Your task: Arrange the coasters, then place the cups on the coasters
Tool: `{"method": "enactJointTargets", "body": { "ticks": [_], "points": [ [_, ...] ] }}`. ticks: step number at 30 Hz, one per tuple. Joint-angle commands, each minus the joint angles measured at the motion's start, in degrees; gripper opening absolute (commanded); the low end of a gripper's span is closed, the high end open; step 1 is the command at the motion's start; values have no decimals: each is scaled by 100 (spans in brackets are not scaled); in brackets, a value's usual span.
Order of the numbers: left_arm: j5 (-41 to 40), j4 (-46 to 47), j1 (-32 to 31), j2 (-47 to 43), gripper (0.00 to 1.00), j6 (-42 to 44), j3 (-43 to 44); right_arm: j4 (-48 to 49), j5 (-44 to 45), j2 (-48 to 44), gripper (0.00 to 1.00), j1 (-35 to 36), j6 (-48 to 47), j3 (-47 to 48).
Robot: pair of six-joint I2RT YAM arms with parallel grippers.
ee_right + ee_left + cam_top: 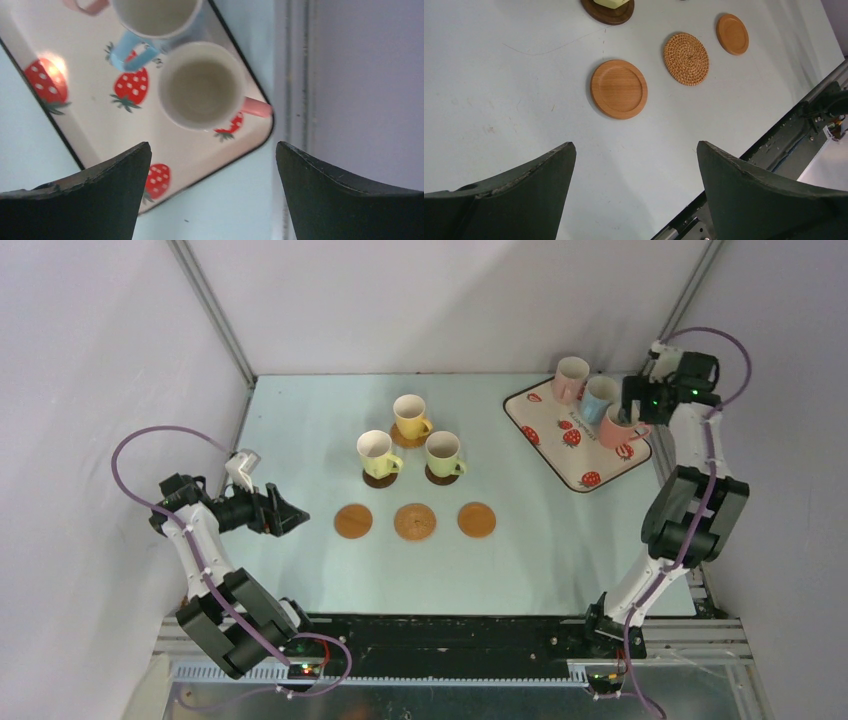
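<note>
Three bare orange-tan coasters (353,521) (415,522) (476,520) lie in a row mid-table; the middle one (686,59) is woven. Behind them a yellow cup (410,416) and two pale green cups (378,453) (442,451) each stand on a coaster. Two pink cups (571,379) (618,426) and a light blue cup (599,398) stand on the strawberry tray (585,478). My right gripper (213,145) hovers open over the tray's corner, just short of the nearer pink cup (202,85). My left gripper (636,145) is open and empty, left of the nearest coaster (619,89).
The tray (95,125) sits at the back right, close to the table's right edge and the side wall. The black base rail (784,135) runs along the near edge. A dark brown coaster (607,14) under a cup shows at the top of the left wrist view.
</note>
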Motion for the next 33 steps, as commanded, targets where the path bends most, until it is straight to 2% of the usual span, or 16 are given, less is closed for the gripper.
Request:
{"method": "enactJointTargets", "body": {
  "ticks": [1,5,10,15,18,25,33],
  "points": [
    [248,-89,54,26,98,203,191,-392,-764,-299,99,-364,-1054,8],
    [306,-376,56,151,98,462,283,-359,-736,-52,99,-428,-972,135],
    [308,-406,55,135,98,510,286,61,-564,-371,99,39,22,-21],
    [297,-377,59,140,98,471,287,717,1360,-499,99,1094,529,-113],
    [286,-379,63,106,98,489,272,873,1779,-151,98,1536,811,156],
    [279,-345,60,86,98,474,247,823,2167,786,84,1675,1773,789],
    [288,-367,58,187,98,492,275,912,2377,1231,73,1710,1839,961]
  ]
}}
